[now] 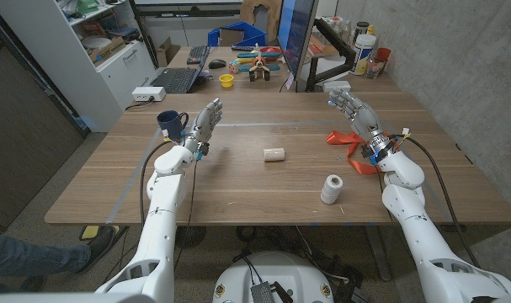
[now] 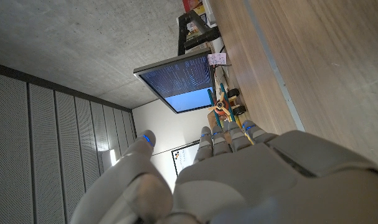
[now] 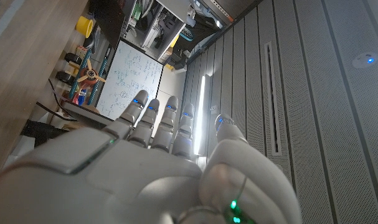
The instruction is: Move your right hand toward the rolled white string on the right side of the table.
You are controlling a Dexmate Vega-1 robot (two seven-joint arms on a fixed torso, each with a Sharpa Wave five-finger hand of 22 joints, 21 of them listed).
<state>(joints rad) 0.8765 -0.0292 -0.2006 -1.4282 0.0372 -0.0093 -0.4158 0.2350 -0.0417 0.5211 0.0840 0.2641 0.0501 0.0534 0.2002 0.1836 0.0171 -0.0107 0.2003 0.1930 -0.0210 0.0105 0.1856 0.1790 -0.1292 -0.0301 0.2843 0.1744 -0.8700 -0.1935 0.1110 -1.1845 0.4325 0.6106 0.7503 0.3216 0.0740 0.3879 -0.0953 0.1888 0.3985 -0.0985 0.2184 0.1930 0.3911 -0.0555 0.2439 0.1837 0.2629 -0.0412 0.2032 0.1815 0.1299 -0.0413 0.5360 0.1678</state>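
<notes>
Rolled white string (image 1: 331,188): stood upright on table (image 1: 238,181) nr front edge, R side, just inboard of right arm; judged set apart from other items so it can be reached w/o obstruction. Right hand (image 1: 354,110): raised over far R of table beside orange strap (image 1: 349,150), well apart from string; fingers spread, nothing held or touched. Left hand (image 1: 205,124): held up nr blue mug (image 1: 172,123), fingers extended, nothing gripped.

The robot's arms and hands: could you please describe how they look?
Both arms are glossy white with rounded shells, and black cables run along the forearms. The left hand and right hand are grey, with small blue lights on the fingers. Coloured connectors sit at the wrists.
</notes>
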